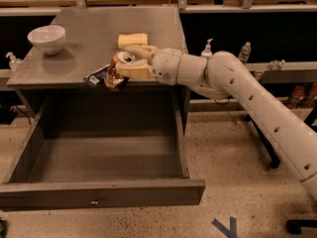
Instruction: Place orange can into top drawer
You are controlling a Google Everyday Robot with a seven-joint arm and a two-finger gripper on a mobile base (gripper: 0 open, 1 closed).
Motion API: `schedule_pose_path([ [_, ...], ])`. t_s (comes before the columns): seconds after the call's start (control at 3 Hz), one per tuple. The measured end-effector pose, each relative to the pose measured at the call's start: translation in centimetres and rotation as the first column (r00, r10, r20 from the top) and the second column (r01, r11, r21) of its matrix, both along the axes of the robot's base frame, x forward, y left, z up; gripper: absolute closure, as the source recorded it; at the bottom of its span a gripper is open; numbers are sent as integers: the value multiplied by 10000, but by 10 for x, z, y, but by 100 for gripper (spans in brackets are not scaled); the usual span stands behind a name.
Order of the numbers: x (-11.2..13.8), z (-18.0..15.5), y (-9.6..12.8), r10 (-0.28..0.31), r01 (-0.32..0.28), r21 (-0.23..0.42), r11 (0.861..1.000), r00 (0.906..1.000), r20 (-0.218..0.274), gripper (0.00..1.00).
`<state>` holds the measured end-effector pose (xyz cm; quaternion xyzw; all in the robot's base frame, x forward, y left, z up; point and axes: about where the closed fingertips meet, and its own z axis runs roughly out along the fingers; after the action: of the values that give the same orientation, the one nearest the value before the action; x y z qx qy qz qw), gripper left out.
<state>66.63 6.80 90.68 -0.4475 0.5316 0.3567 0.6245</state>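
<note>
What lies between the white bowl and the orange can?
Grey tabletop and a small dark packet, as the camera view shows. The packet lies beside the orange can, which the gripper holds at the table's front edge.

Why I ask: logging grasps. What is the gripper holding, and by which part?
The gripper, at the front edge of the table above the open top drawer, holds the tilted orange can by its sides, near the silver top.
</note>
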Motion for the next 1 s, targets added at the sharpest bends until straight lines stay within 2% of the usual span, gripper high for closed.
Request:
schedule_pose_path([
  [0.33,-14,13,-13,577,-605,615,9963,9973,459,100],
  [0.67,-36,16,-15,1175,-1185,174,9928,9919,484,100],
  [1.0,-63,7,-14,1860,-1866,-589,9807,9824,-149,100],
])
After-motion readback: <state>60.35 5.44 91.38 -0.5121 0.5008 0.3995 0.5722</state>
